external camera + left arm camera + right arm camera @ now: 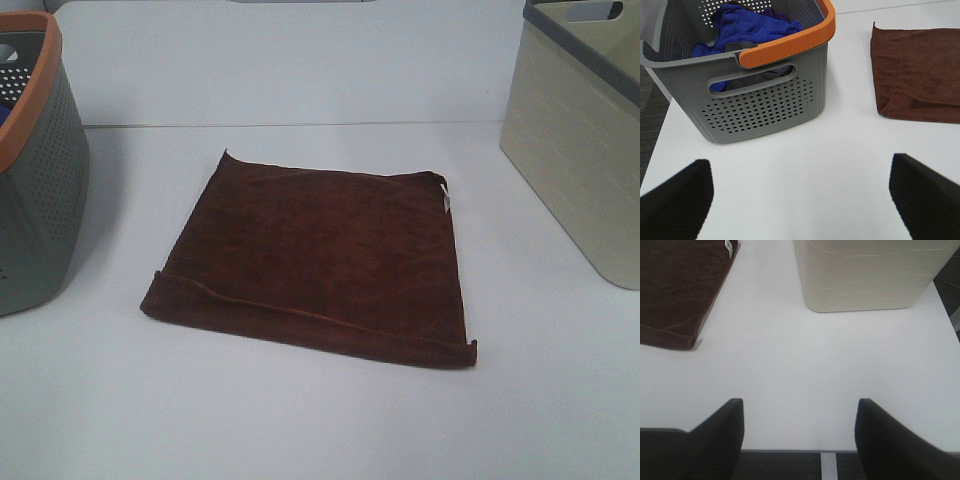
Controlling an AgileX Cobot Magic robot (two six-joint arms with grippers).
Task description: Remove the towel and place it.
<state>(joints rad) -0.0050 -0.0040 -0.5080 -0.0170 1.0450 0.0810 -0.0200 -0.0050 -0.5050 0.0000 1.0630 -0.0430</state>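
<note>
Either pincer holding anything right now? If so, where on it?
Nothing held. Left pincer and right pincer are both open over bare table; the towel lies flat, untouched.

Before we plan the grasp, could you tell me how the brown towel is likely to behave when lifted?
The towel is probably floppy: it lies flat with a folded-over front hem, so it should drape from a pinch. Its plush pile suggests good grip, not slipperiness. It likely weighs little.
</note>
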